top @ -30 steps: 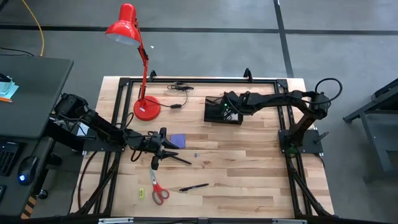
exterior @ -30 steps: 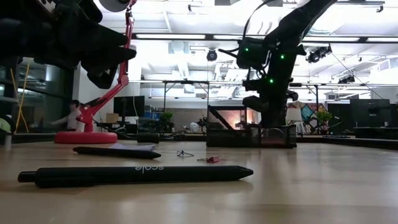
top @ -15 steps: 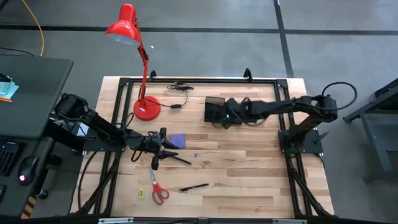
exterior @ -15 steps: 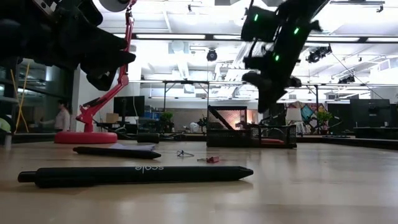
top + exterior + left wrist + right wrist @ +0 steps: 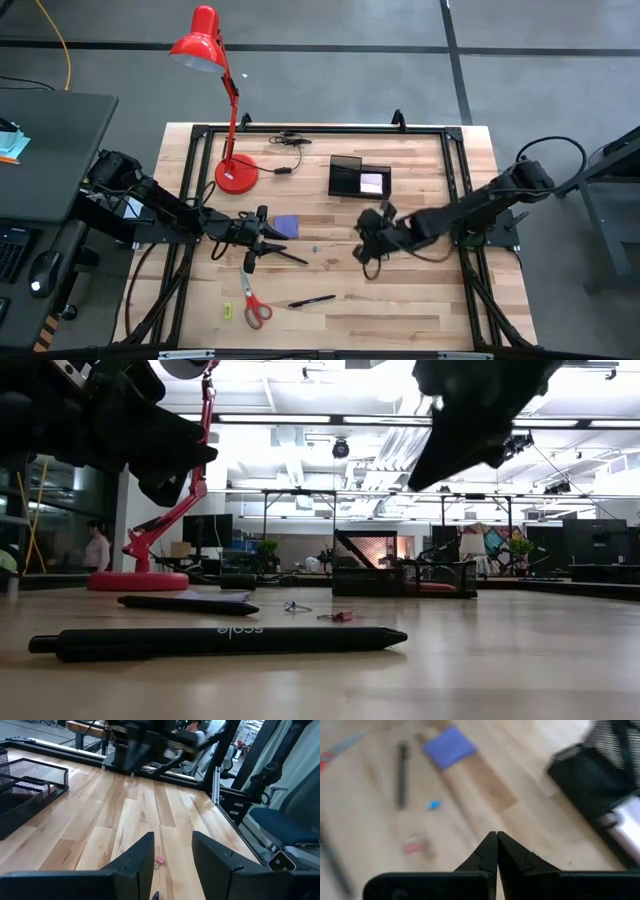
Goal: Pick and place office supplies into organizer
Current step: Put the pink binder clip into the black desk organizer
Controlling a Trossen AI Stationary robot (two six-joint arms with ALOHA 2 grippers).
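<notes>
Two grippers: right gripper [image 5: 372,243] pinched closed, empty, mid-table; left gripper [image 5: 262,232] part-open, empty, beside purple note pad [image 5: 286,226]. Organizer [image 5: 345,178] far; thin pen [image 5: 312,300] may slip.

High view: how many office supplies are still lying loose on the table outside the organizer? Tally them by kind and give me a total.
Scissors: 1
Black pens: 2 (the second is by the purple pad)
Purple note pad: 1
Yellow-green piece: 1
Small clips: 2 (one blue, one pink)
Total: 7
</notes>
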